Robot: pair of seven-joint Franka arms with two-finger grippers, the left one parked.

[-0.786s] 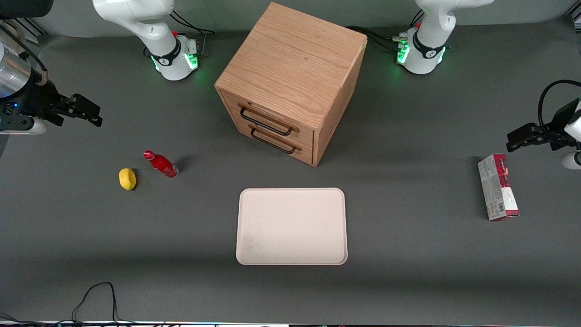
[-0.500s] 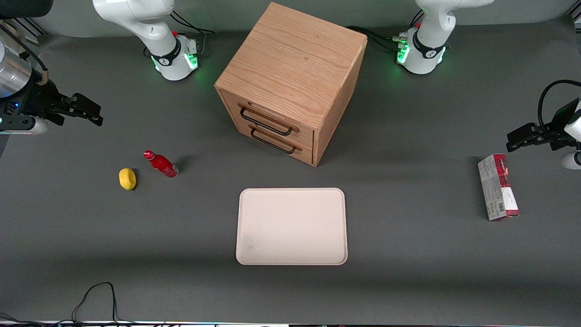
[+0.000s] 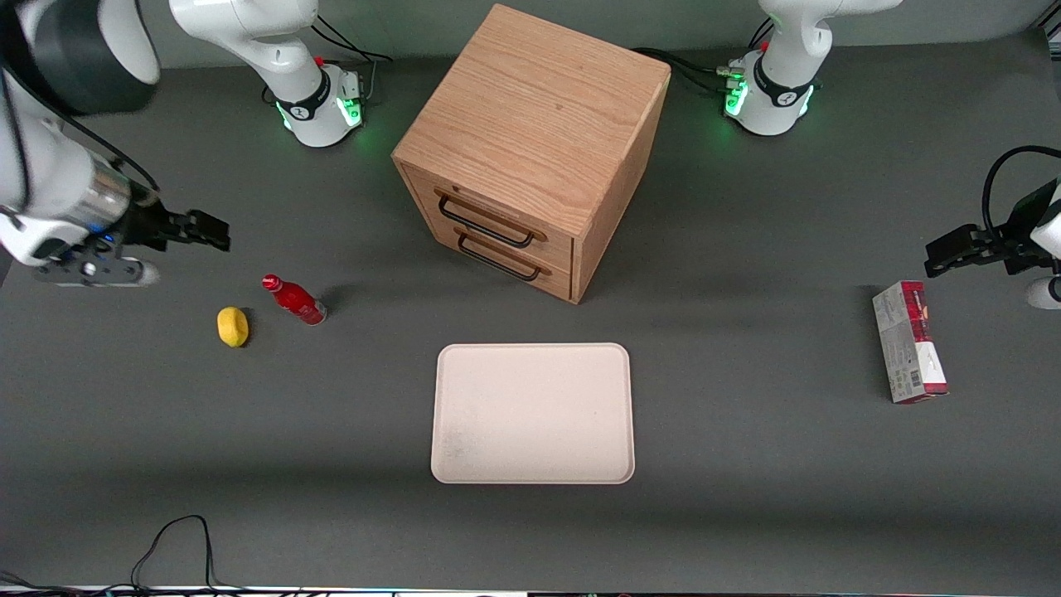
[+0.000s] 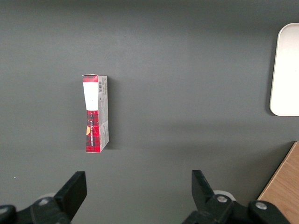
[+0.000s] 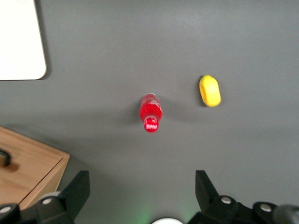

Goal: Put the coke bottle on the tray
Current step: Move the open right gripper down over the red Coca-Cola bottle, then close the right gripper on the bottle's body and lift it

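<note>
Since half a second ago your gripper (image 3: 217,233) has swung in from the working arm's end of the table toward the coke bottle (image 3: 293,299), and more of the white arm now shows in the front view; nothing else on the table has shifted. Largest first, you have the wooden cabinet (image 3: 535,133) standing at the middle, its two drawers shut with dark handles; nearer the front camera than the cabinet lies the cream tray (image 3: 532,413), flat on the dark table (image 3: 746,497) and bare; toward the parked arm's end lies the grey-and-red carton (image 3: 908,341), on its side. Your gripper hangs above the table, apart from the bottle and farther from the front camera than it; in the right wrist view its fingers (image 5: 74,193) stand wide apart with nothing between them. The coke bottle (image 5: 151,111) stands upright on the table, well apart from the tray (image 5: 21,42); just beside it, not touching, rests the yellow lemon (image 3: 233,326).
</note>
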